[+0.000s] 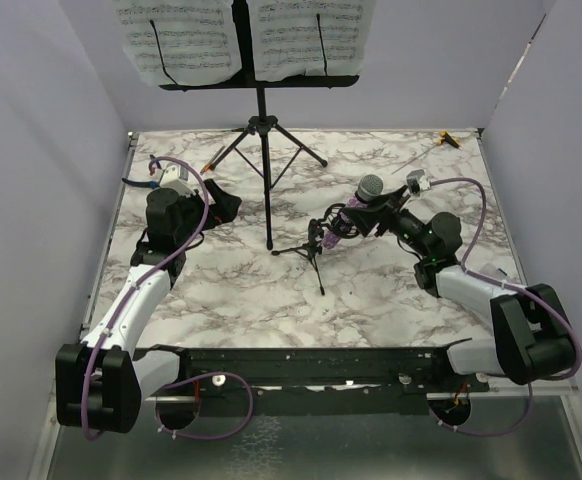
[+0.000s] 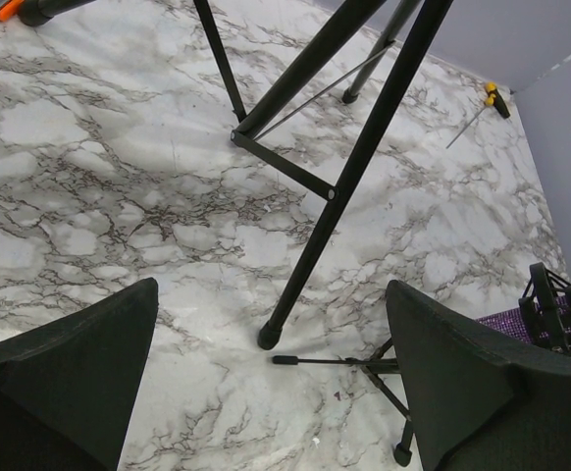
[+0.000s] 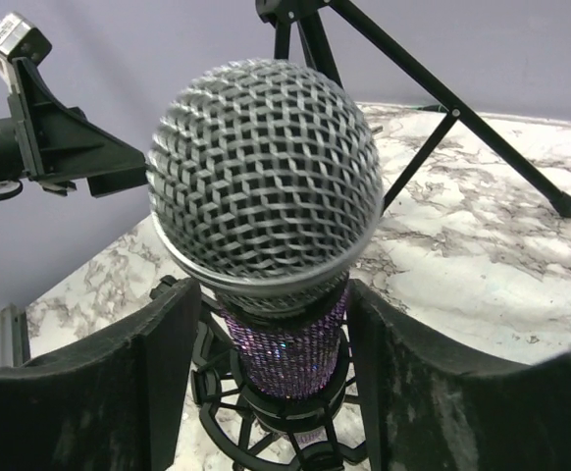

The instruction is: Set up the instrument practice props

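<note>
Overhead, the tall music stand [image 1: 262,130] is upright at the back of the marble tabletop [image 1: 391,300], with the white sheet-music pages [image 1: 186,40] spread on its desk, so that part of the setup looks done. Near the middle, the small mic stand [image 1: 314,250] is on its tripod feet. The purple glitter microphone [image 1: 371,187] leans up and to the right from its cradle, and the right claw [image 1: 371,215] sits around the handle. The left claw [image 1: 229,205] hovers at the left side, well apart from the microphone and holding nothing. From the left wrist, its fingers [image 2: 70,373] are spread wide over bare marble. One foot of the music stand is just ahead of them, and the small stand's legs lie beyond to the right. From the right wrist, the mesh head [image 3: 266,177] fills the view. The glittery handle runs down into the black cradle [image 3: 266,412], flanked by this claw's fingers [image 3: 99,383]. A sliver of cradle shows between one finger and the handle, so I judge the claw to be apart, not clamped. The step in hand appears to be seating the microphone in its stand. The next move calls for spreading the fingers clear and backing straight off, because a nudge could tip the light tripod.
</note>
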Motion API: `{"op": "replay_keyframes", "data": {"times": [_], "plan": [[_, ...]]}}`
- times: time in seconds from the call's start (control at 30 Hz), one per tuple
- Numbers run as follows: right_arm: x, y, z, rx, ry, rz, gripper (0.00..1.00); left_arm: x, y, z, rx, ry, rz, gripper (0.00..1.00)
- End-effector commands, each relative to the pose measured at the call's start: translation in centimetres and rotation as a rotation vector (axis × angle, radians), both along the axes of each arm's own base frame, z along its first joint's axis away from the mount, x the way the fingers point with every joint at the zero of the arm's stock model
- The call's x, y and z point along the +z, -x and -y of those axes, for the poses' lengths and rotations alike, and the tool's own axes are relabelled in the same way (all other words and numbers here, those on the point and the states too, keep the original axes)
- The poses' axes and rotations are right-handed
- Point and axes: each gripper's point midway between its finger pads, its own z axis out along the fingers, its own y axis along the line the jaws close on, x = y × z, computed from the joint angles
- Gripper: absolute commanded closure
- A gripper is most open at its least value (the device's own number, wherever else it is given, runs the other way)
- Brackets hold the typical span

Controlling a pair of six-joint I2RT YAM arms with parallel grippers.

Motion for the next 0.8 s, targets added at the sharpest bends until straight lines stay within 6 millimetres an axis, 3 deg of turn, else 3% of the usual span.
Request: {"op": "replay_keyframes", "data": {"times": [0.0,0.23,0.43,0.6,0.77], "plan": [[1.6,0.0,0.3,-0.033,-0.003,0.005,0.32,0.0,0.0,0.1,-0.011,0.013,0.004,0.01],[3.7,-0.2,1.7,-0.122,-0.004,0.013,0.16,-0.4,-0.1,0.2,-0.015,0.016,-0.007,0.01],[5.2,-0.9,3.9,-0.269,-0.016,-0.008,0.05,-0.4,-0.1,0.4,-0.026,0.022,-0.008,0.01],[6.7,-0.6,5.4,-0.344,-0.012,0.016,0.00,-0.1,0.0,0.7,-0.045,0.032,0.001,0.01],[7.7,-0.6,5.5,-0.348,0.015,0.023,0.00,0.0,0.0,0.9,-0.055,0.038,0.005,0.01]]}}
